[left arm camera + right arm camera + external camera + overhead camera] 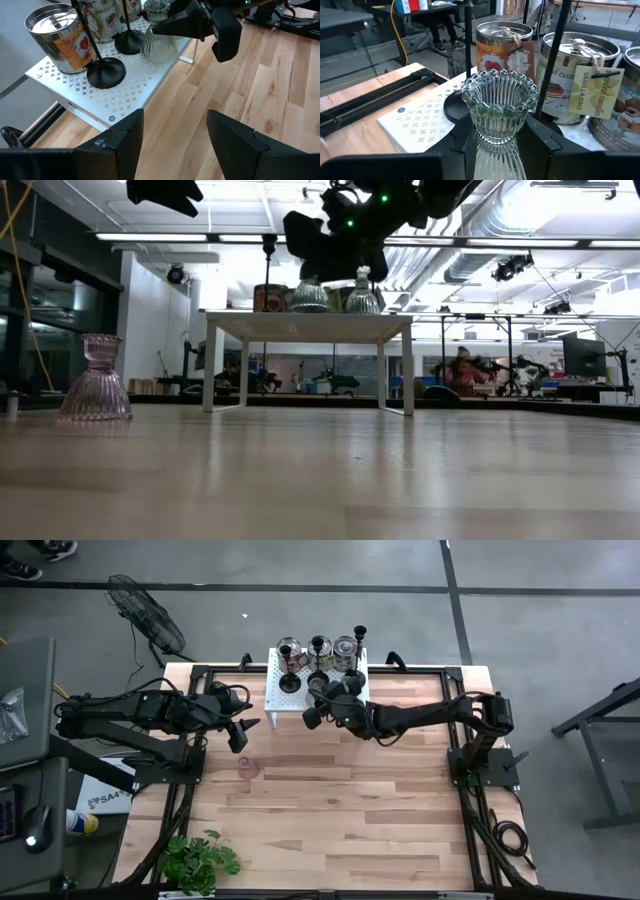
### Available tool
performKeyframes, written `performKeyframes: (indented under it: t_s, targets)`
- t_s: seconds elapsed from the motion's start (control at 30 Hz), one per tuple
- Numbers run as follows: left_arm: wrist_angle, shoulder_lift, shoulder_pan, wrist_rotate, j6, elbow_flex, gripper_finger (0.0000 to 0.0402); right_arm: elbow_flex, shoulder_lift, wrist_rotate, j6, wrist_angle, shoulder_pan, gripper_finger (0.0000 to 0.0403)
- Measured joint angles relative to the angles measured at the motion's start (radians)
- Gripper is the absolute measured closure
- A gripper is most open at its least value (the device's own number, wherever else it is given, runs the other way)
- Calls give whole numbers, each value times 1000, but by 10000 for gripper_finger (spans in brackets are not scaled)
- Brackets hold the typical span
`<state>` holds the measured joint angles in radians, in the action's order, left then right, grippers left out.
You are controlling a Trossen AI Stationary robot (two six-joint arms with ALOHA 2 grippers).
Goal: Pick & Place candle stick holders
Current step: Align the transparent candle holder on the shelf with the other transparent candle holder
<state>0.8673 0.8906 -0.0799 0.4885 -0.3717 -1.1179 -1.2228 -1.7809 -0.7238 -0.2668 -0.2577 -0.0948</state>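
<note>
We see the wooden table (pixel 350 820) filling the lower centre of the high view, with the left arm reaching in from the left edge and the right arm from the right edge, both meeting near the upper middle. At the upper centre of that view stands the white perforated stand (pixel 278 690), carrying the tin candles (pixel 55 37) and several candle stick holders: the slim black stemmed sticks (pixel 290 680) rise from round bases, one base showing broad and dark in the left wrist view (pixel 106 72). A leafy plant (pixel 200 862) sits at the lower left of the high view. The right gripper (pixel 335 705) is at the stand's front edge, its fingers closed about the stem of the clear ribbed glass holder (pixel 500 107), whose beaded rim fills the centre of the right wrist view; in the left wrist view the same holder (pixel 159 37) stands upright on the stand at the upper centre. The left gripper (pixel 240 730) hangs over the table just left of the stand, its fingers (pixel 125 140) parted and holding nothing. Just below it in the high view, on bare wood, the pink glass holder (pixel 247 768) stands upright; in the low view it (pixel 95 380) is at the left, apart from both grippers.
</note>
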Motion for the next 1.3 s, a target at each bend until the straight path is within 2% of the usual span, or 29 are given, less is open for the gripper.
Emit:
performKeyframes:
  t_s: [0.43, 0.57, 1.3]
  targets:
    - [-1, 0, 0, 1, 0, 0, 190, 1, -19, -13, -97, -21, 3, 302]
    - [0, 0, 0, 2, 0, 0, 190, 0, -22, -70, -74, -25, 10, 302]
    - [4, 0, 0, 2, 0, 0, 190, -1, -23, -81, -68, 0, -5, 301]
